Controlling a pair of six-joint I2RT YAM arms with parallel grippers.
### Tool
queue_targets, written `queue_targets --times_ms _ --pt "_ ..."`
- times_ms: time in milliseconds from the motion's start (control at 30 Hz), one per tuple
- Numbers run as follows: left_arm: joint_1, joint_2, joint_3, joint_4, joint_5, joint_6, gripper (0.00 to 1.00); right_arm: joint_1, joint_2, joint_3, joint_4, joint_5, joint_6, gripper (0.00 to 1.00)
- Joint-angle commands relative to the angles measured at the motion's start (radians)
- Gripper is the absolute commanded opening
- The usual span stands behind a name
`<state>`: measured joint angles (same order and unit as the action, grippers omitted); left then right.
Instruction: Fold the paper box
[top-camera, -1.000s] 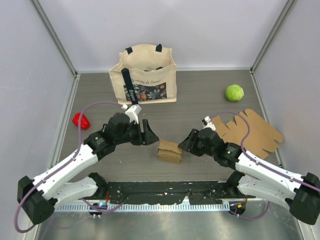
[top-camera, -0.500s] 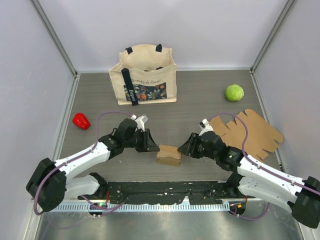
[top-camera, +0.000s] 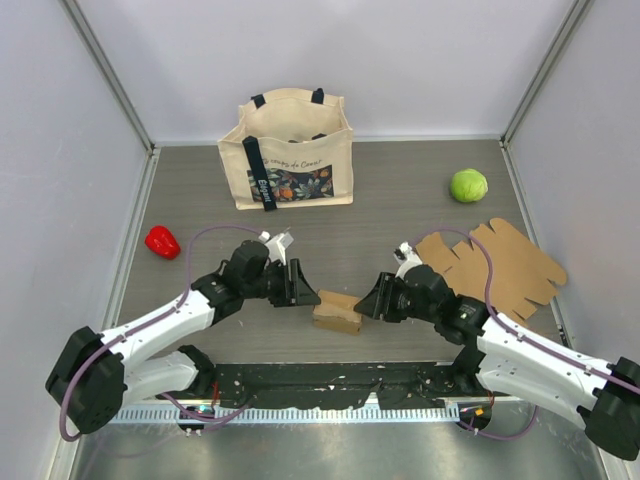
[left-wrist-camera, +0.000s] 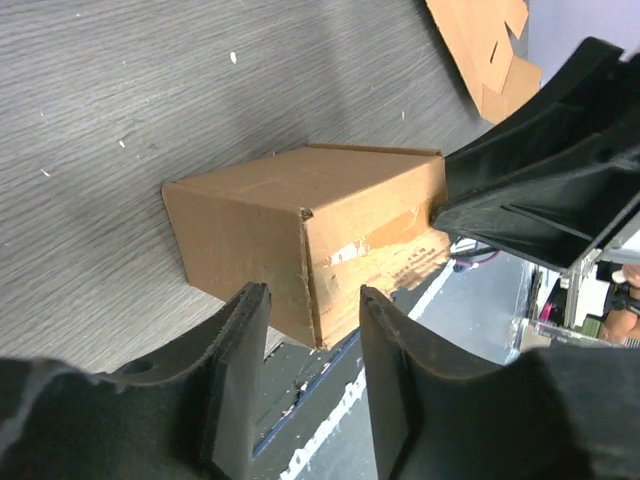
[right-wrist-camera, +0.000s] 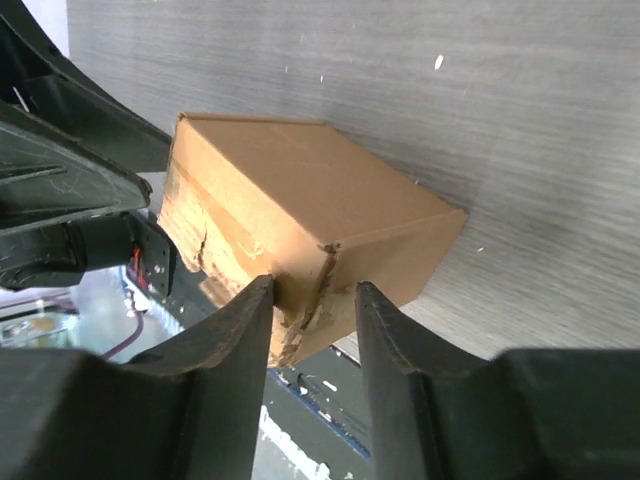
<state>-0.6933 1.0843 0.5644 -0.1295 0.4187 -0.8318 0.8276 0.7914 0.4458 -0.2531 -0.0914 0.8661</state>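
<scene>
A small folded brown paper box (top-camera: 337, 310) is held above the grey table near the front edge. My left gripper (top-camera: 304, 290) is at its left end and my right gripper (top-camera: 369, 300) at its right end. In the left wrist view the open gripper (left-wrist-camera: 312, 296) straddles the near corner of the box (left-wrist-camera: 290, 215). In the right wrist view the open gripper (right-wrist-camera: 313, 290) straddles a torn corner of the box (right-wrist-camera: 300, 195), and one finger (right-wrist-camera: 240, 330) touches it. The box is held above the table.
A flat unfolded cardboard blank (top-camera: 495, 265) lies at the right, also in the left wrist view (left-wrist-camera: 490, 45). A canvas tote bag (top-camera: 290, 150) stands at the back. A green ball (top-camera: 468, 185) sits back right, a red object (top-camera: 162, 241) at left. The black base rail (top-camera: 330, 385) runs along the front.
My left gripper came down and in against the box's left end. My right gripper closed in on the right end. The box shifted slightly toward the front and turned a little.
</scene>
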Motion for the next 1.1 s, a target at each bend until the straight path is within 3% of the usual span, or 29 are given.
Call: queue_targets --times_ms 0,133,300,400,567,733,833,967,1033,1067 --pt "-0.002 0.018 -0.075 0.106 0.057 -0.039 0.37 -0.001 0.002 -0.120 0.149 -0.102 0.028 0.39" --pt "-0.003 0.002 -0.130 0.107 0.054 -0.030 0.33 0.001 -0.001 -0.139 0.141 -0.087 0.001 0.33" --pt "-0.003 -0.035 -0.107 0.123 0.066 -0.023 0.48 -0.001 -0.034 -0.116 0.153 -0.088 -0.068 0.33" --pt "-0.003 0.003 -0.072 0.198 0.087 -0.030 0.47 -0.001 -0.015 -0.089 0.205 -0.081 -0.104 0.33" --pt "-0.003 0.199 0.104 0.258 0.135 -0.001 0.40 -0.015 0.126 0.034 0.235 0.024 -0.235 0.33" --pt "-0.006 0.278 0.314 0.139 -0.001 0.143 0.32 -0.047 0.275 0.198 0.239 0.145 -0.403 0.32" --pt "-0.009 0.255 0.347 0.133 -0.099 0.224 0.33 -0.050 0.334 0.254 0.247 0.197 -0.519 0.33" --pt "-0.012 0.220 0.270 0.133 -0.162 0.238 0.34 -0.051 0.365 0.225 0.281 0.193 -0.572 0.37" --pt "-0.018 0.188 0.168 0.133 -0.155 0.214 0.46 -0.048 0.347 0.159 0.273 0.176 -0.527 0.43" --pt "-0.021 0.168 0.131 0.133 -0.182 0.191 0.51 -0.048 0.330 0.139 0.262 0.153 -0.506 0.52"
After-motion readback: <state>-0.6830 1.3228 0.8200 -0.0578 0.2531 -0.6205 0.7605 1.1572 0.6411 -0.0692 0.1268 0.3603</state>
